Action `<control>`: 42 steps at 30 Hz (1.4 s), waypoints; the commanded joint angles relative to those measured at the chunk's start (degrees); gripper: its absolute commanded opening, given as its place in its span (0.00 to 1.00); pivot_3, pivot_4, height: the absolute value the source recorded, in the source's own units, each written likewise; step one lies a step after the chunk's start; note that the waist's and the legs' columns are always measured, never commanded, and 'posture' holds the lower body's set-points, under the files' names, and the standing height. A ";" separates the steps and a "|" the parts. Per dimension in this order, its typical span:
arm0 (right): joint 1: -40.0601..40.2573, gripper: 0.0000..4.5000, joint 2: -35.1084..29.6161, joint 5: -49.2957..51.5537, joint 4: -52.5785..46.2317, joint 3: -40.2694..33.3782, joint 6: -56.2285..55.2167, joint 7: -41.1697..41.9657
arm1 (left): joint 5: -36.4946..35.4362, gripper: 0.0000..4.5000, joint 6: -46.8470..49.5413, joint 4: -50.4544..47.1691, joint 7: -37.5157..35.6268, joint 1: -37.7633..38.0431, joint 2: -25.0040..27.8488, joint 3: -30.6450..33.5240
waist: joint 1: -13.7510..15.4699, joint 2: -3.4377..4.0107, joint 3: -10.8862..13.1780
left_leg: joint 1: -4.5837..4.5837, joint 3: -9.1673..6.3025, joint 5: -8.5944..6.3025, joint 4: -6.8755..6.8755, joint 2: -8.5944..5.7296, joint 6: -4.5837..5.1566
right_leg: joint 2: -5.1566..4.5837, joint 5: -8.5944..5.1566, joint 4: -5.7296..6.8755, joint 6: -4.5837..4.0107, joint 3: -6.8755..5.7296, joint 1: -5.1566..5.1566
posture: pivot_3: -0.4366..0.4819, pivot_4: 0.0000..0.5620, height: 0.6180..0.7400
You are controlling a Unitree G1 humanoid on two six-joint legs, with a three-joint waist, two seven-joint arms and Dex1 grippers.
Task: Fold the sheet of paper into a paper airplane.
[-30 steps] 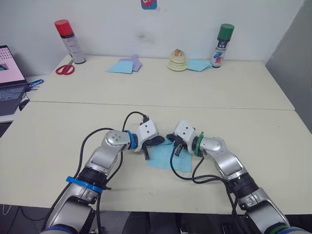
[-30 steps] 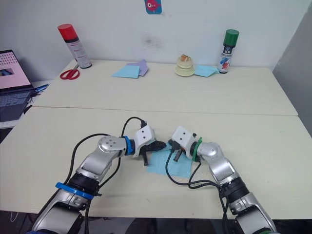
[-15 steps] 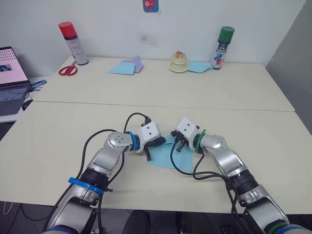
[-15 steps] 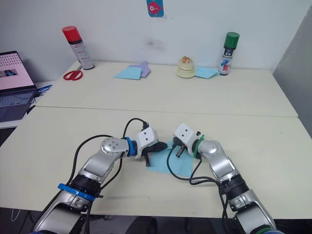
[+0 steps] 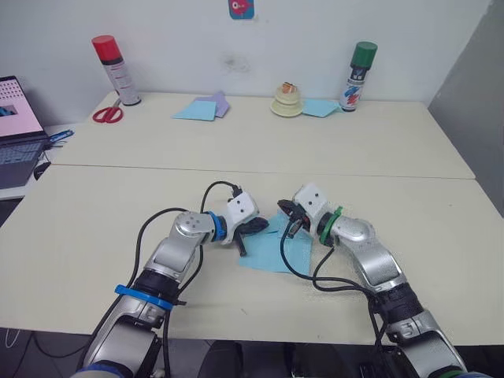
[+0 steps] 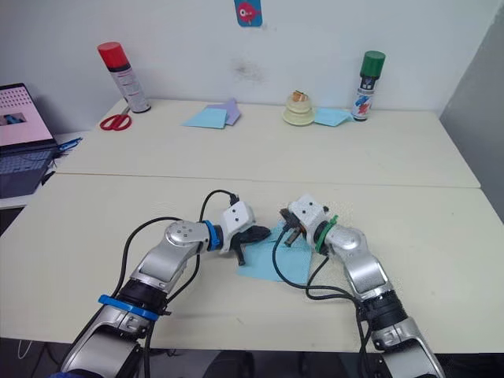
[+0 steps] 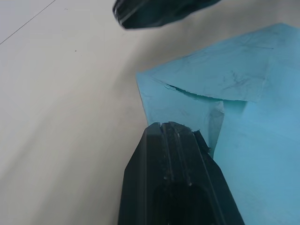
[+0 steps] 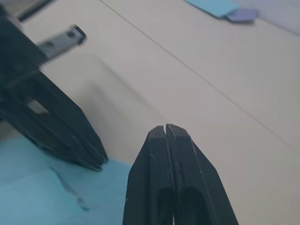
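Observation:
The sheet of paper (image 5: 272, 253), light blue with crease lines and a folded-over flap (image 7: 220, 79), lies flat on the near table. My left gripper (image 5: 253, 228) is shut, and its tip (image 7: 168, 126) rests at the sheet's left corner by the flap's torn edge. My right gripper (image 5: 288, 220) is also shut with nothing in it. It hovers over the sheet's far edge, its tip (image 8: 165, 127) facing the left gripper's fingers (image 8: 61, 136). The two tips are a short distance apart.
On the far table stand a red spray can (image 5: 106, 67) and a green spray can (image 5: 358, 75), with red scissors (image 5: 106, 114), a light-blue sheet (image 5: 195, 109) on top of a lilac one (image 5: 220, 100), and a cream object (image 5: 287, 101). A laptop (image 5: 16, 118) sits at left.
My right gripper has lifted off the sheet and drawn back toward its far edge. The left gripper has stayed at the left corner.

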 commanded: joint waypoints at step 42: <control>-1.16 0.00 -2.04 -4.62 6.25 7.78 7.63 3.10 | -5.14 0.00 0.12 -7.44 -8.56 4.11 10.70 4.54 | -0.16 0.15 -0.22 | 0.15 -0.03 0.00 -0.06 0.08 0.00 | 0.04 -0.08 0.06 -0.14 -0.04 0.04 | 0.48 0.27 0.91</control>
